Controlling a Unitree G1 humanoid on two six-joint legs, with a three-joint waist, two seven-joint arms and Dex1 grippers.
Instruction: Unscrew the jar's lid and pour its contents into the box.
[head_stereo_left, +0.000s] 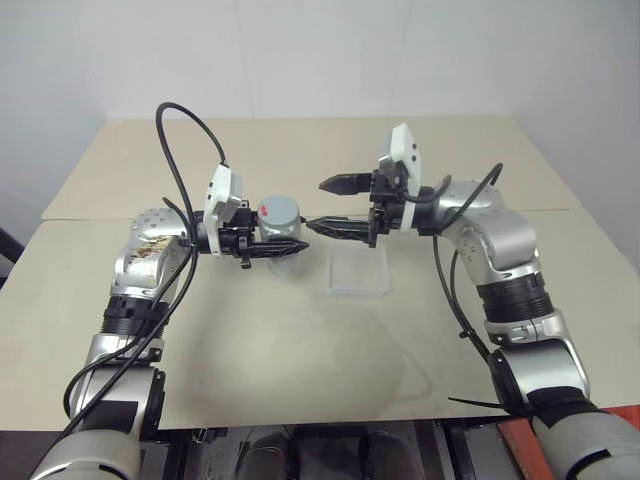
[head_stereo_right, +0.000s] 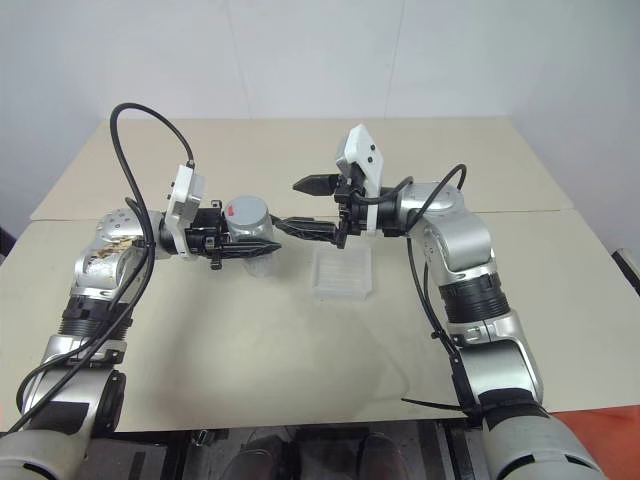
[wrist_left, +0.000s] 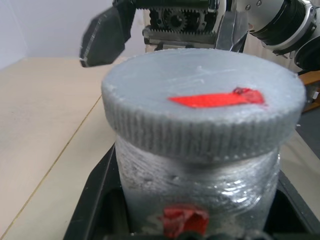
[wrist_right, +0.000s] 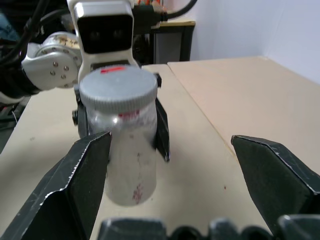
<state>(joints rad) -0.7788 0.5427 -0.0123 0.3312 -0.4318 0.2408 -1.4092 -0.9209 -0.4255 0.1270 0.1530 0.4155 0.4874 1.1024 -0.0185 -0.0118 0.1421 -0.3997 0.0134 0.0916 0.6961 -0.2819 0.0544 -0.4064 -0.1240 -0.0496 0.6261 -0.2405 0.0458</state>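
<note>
Left gripper (head_stereo_left: 268, 249) fingers clamp the jar (head_stereo_left: 280, 228) upright above the desk (head_stereo_left: 300, 370), box (head_stereo_left: 358, 272) at its 4 o'clock; right gripper (head_stereo_left: 335, 206) fingers wide; take the ribbed lid (wrist_right: 118, 87) by its rim (light, rigid, probably slick).

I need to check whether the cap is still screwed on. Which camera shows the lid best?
The left wrist view: the lid looms close, its ribbed edge seated on the jar. The right wrist view shows it smaller, from the side; the head views show just a small grey disc.
</note>
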